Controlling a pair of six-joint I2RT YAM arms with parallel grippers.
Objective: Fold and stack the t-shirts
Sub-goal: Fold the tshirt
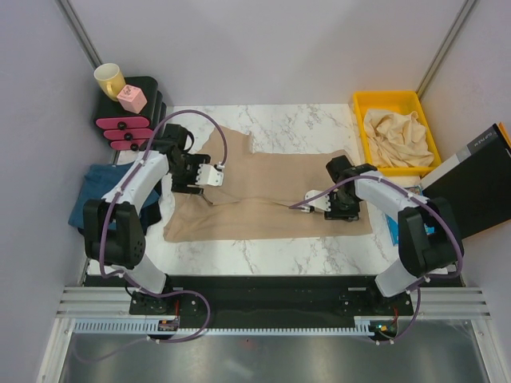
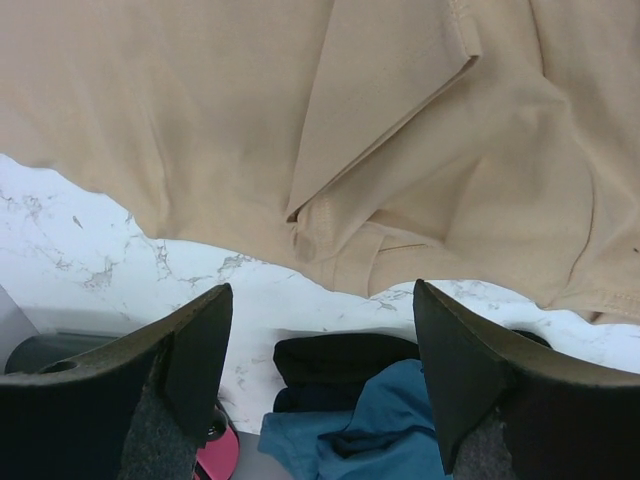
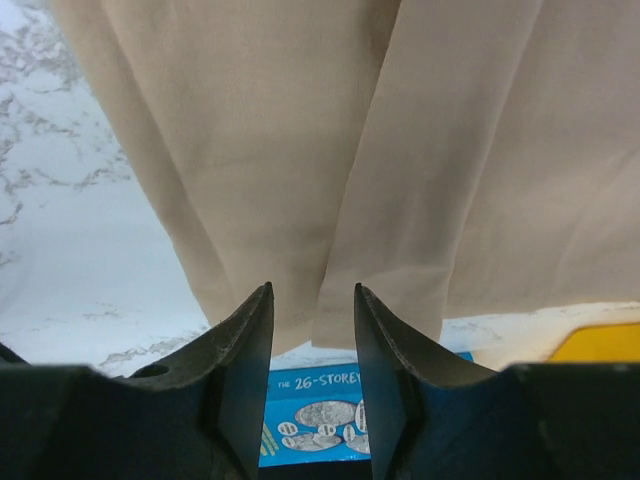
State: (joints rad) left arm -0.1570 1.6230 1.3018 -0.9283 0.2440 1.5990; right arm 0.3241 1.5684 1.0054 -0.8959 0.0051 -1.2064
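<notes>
L edge of table [image 1: 263,247]: teal tee [image 1: 86,191] bunched up, dark tee [image 2: 340,358] touching it in L wrist view. L gripper [image 1: 214,177] [image 2: 322,300] jaws wide apart, nothing in them, above L hem of tan tee [image 1: 263,195] [image 2: 200,100]. Tan tee lies spread on marble mid-table, sleeve folded over, some creases. R gripper [image 1: 318,204] [image 3: 312,300] about half open, holds nothing, fingertips just short of tee's R edge [image 3: 300,120]. Blue book [image 3: 320,412] under it. Far R: yellow bin [image 1: 387,97] w/ crumpled beige tees [image 1: 399,137].
</notes>
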